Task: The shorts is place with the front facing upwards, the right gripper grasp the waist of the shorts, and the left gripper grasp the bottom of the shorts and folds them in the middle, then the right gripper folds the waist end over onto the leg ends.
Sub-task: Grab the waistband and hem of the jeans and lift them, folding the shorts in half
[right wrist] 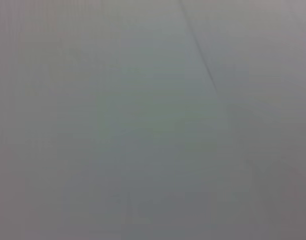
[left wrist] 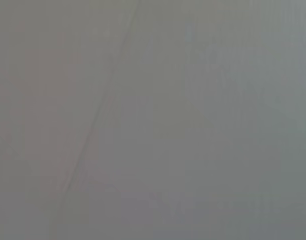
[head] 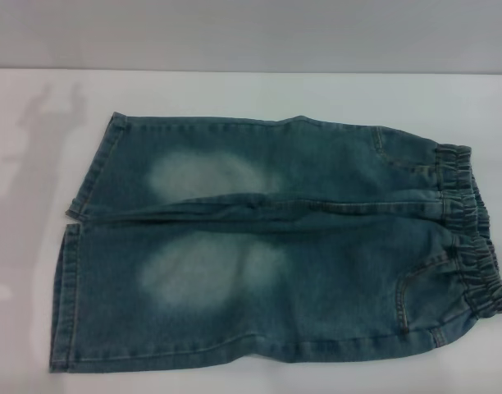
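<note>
Neither arm shows in the head view. The left gripper and the right gripper are both out of sight, and each wrist view shows none of its own fingers.

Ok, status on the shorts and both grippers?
Both grippers out of view. Shorts flat, unfolded on table; waist end robot's right, leg ends left. No obstructions seen.

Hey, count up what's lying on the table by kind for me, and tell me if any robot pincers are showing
Denim shorts: 1, spread flat on the white table, elastic waist end toward the robot's right, leg ends toward its left
Robot pincers: 0 in view in any picture
Total: 1
</note>
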